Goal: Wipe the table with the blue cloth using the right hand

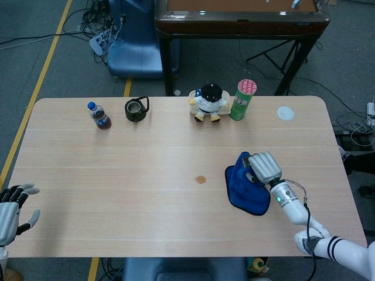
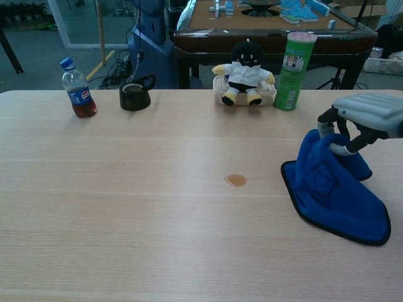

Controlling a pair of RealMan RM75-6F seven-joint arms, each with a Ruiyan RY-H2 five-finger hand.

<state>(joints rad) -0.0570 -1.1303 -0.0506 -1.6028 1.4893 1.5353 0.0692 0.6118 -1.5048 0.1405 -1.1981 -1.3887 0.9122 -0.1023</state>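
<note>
Right hand [image 2: 365,119] grips the bunched blue cloth [image 2: 330,189]; it should press flat and sweep over the brown spill [image 2: 235,180].

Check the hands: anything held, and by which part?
The right hand grips the blue cloth by its bunched top, far edge lifted. The left hand holds nothing, fingers apart.
</note>
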